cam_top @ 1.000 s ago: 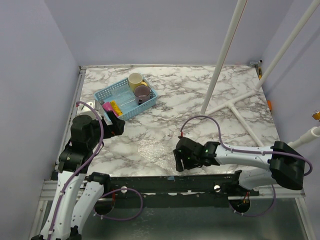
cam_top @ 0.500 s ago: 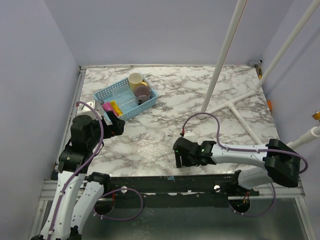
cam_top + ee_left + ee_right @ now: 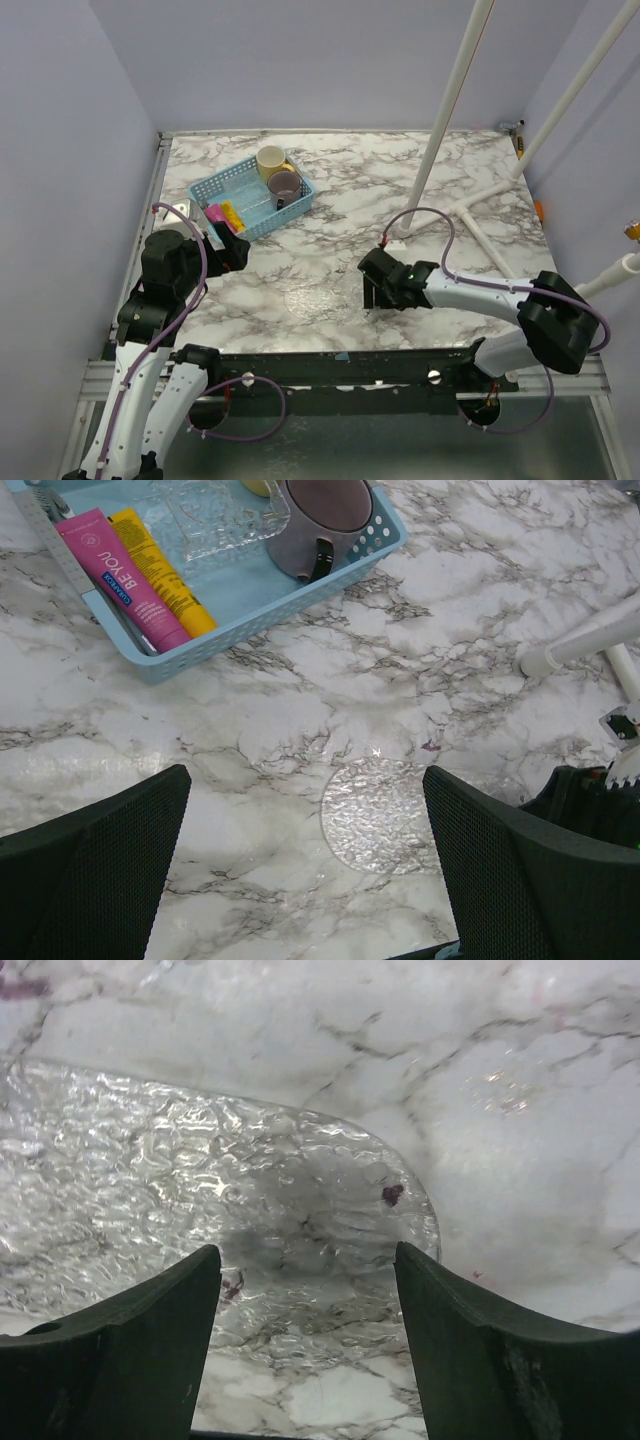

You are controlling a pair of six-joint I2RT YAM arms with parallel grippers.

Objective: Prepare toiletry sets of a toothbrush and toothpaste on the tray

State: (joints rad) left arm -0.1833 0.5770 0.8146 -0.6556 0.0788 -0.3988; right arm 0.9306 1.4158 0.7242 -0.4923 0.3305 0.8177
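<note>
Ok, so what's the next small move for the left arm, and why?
Probably ease the left gripper forward toward the pink toothpaste tube in the blue plastic basket. Its fingers stand open and empty, the pink tube and the yellow tube lie side by side in the basket, and the clear textured tray carries neither yet.

Your left arm point(image 3: 130, 375), right arm point(image 3: 480, 297): white tube links, chunky black joints. Loose purple cable point(image 3: 420, 212) looping off each one. Fingers point(image 3: 90, 870) black, wide, fine mesh-like texture.
</note>
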